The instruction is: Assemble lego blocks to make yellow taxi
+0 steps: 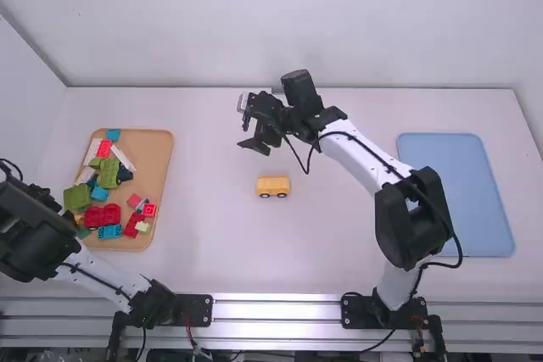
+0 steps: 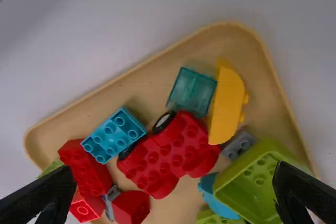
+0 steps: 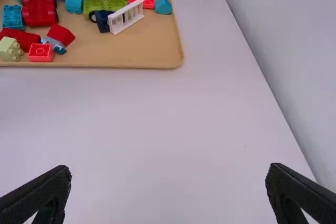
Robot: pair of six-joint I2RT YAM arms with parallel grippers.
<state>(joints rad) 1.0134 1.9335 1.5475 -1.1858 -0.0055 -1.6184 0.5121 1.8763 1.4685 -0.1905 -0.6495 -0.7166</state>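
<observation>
In the high view a yellow block with dark wheels [image 1: 273,185] stands on the table's middle. My left gripper [image 1: 66,216] is at the near left part of the tan tray [image 1: 161,154]. In the left wrist view, my left gripper [image 2: 175,195] is open above the tray's blocks, and a yellow curved block [image 2: 227,103] lies between a clear teal block [image 2: 191,91] and the tray's edge. My right gripper [image 1: 246,127] is over the table beyond the wheeled block; in the right wrist view the same gripper [image 3: 168,182] is open with nothing between its fingers.
Red, green, blue and white blocks crowd the tray, including a red wheeled piece [image 2: 167,153] and a white fence [image 3: 126,17]. A blue tray [image 1: 458,192] lies at the table's right. Walls rise behind the table and at its left.
</observation>
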